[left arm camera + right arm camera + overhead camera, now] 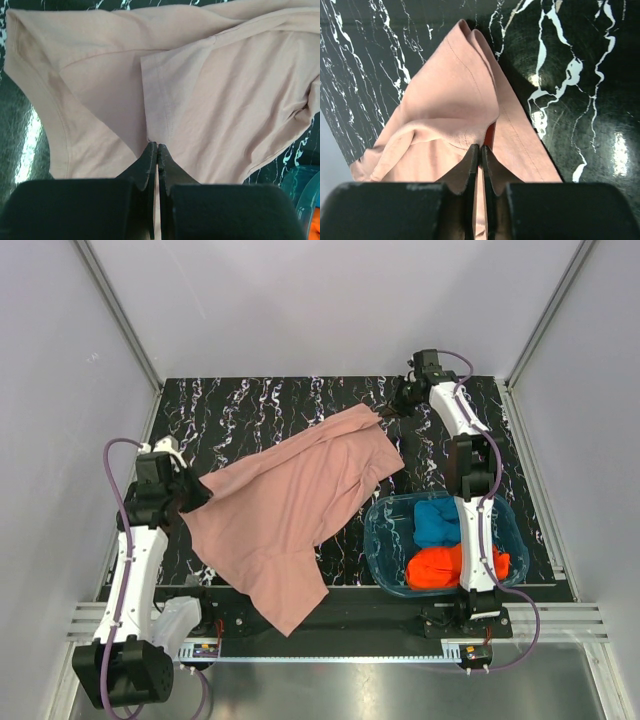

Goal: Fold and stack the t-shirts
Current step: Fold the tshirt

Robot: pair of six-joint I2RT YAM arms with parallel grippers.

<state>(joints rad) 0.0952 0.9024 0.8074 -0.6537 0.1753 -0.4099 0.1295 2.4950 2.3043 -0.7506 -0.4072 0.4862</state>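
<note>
The large dusty-pink t-shirt (290,505) lies spread diagonally across the black marbled table, one corner hanging over the near edge. My left gripper (195,495) is shut on its left edge; in the left wrist view the jaws (157,146) pinch a fold of the pink cloth (225,90). My right gripper (385,412) holds the far right corner; in the right wrist view its tips (480,147) stand almost together with pink cloth (445,95) between them. A blue t-shirt (437,522) and an orange-red t-shirt (445,568) lie bunched in the tub.
The translucent blue plastic tub (375,540) stands at the near right, beside the right arm's base, and the pink shirt's edge lies close to its rim. A crumpled white item (180,618) lies by the left arm's base. Grey walls enclose the table.
</note>
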